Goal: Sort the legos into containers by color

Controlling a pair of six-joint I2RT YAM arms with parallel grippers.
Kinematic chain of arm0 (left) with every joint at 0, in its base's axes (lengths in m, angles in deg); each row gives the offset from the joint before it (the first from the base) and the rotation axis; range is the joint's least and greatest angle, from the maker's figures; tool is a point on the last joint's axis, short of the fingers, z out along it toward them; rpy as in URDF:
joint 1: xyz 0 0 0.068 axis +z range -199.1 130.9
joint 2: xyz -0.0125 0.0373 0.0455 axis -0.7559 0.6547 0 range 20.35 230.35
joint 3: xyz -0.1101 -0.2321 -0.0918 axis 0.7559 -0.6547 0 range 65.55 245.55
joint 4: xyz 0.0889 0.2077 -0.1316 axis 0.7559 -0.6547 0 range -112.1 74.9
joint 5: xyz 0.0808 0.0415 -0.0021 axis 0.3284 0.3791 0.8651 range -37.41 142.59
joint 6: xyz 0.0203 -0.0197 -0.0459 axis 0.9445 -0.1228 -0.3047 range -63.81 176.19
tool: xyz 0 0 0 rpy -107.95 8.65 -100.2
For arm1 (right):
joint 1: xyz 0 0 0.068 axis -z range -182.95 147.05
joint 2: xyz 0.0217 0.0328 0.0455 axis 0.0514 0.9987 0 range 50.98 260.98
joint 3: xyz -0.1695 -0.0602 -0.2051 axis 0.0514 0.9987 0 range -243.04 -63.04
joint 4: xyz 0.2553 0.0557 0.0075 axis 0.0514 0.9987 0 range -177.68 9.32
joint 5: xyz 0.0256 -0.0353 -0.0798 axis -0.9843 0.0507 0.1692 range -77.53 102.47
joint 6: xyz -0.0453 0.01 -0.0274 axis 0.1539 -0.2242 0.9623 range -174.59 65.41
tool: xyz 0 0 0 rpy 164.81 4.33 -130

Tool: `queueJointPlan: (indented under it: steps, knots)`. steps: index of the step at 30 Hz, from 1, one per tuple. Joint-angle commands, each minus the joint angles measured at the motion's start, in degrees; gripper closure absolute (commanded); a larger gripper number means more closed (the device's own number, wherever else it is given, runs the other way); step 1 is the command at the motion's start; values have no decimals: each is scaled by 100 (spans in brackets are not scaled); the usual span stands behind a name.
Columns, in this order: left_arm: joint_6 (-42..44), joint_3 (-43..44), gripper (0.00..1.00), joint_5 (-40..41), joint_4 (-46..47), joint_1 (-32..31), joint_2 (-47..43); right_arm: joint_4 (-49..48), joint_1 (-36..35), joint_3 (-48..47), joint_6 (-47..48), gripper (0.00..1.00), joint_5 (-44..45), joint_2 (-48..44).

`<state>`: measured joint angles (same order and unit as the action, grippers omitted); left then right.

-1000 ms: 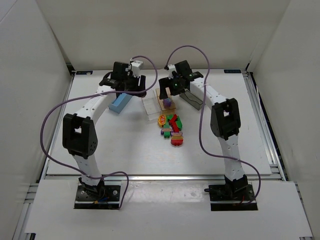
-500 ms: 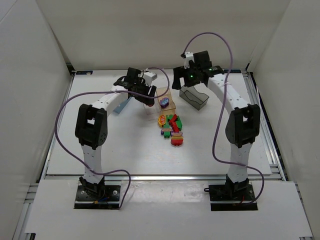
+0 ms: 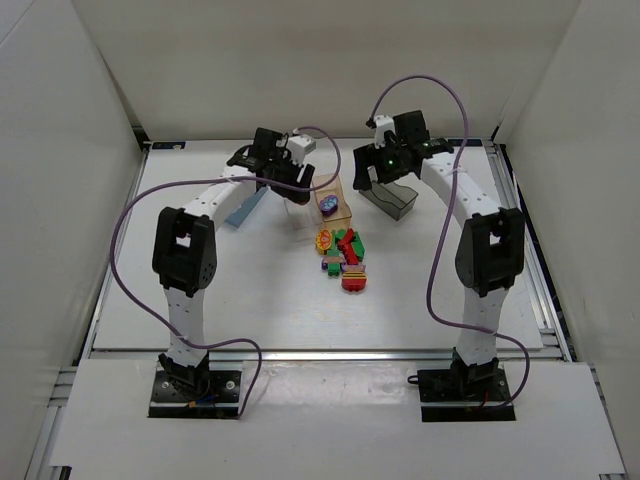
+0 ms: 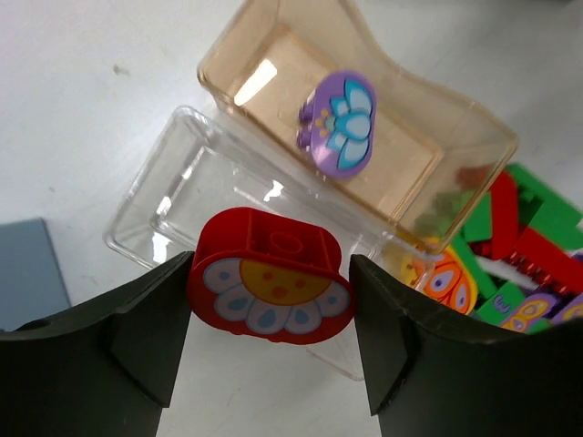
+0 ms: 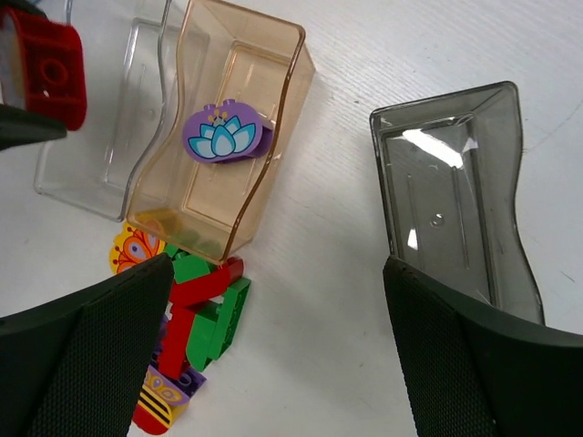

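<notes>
My left gripper (image 4: 271, 293) is opening to let go of a red brick (image 4: 271, 284) with a flower face above the clear bin (image 4: 182, 205). From above, the left gripper (image 3: 297, 187) covers only the back part of that bin (image 3: 308, 217). A purple flower brick (image 4: 339, 123) lies in the peach bin (image 4: 273, 55). My right gripper (image 5: 276, 273) is open and empty, hovering over bare table between the peach bin (image 5: 239, 82) and the grey bin (image 5: 455, 200). The pile of bricks (image 3: 343, 258) lies in front of the bins.
The light blue bin (image 3: 246, 207) sits left of the clear one; its corner shows in the left wrist view (image 4: 32, 273). The grey bin (image 3: 388, 200) holds nothing. The pile holds red, green, orange and purple bricks (image 5: 196, 319). White walls enclose the table.
My left arm moved a little right and down over the clear bin, carrying the red brick. My right gripper left the purple brick in the peach bin and moved back toward the grey bin.
</notes>
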<state>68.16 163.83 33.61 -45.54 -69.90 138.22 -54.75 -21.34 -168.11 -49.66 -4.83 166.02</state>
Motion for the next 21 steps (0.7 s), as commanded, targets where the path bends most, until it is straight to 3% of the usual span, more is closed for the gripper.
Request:
queueJointPlan:
  steps: [1,2,6,14,21]
  knots:
    - [-290,595,22,-202,117,-12,-220,-85,20,267,280,1,-256,-359]
    - [-335,787,9,-202,117,-21,-272,-120,37,355,333,1,-291,-456]
    - [-379,1061,1,-115,29,-30,-360,-102,108,716,412,1,-309,-658]
    - [-501,561,2,149,134,5,-905,-120,327,1182,553,1,-353,-974]
    - [-1609,122,3,351,82,488,-1871,301,275,2104,1851,5,-1731,-1677]
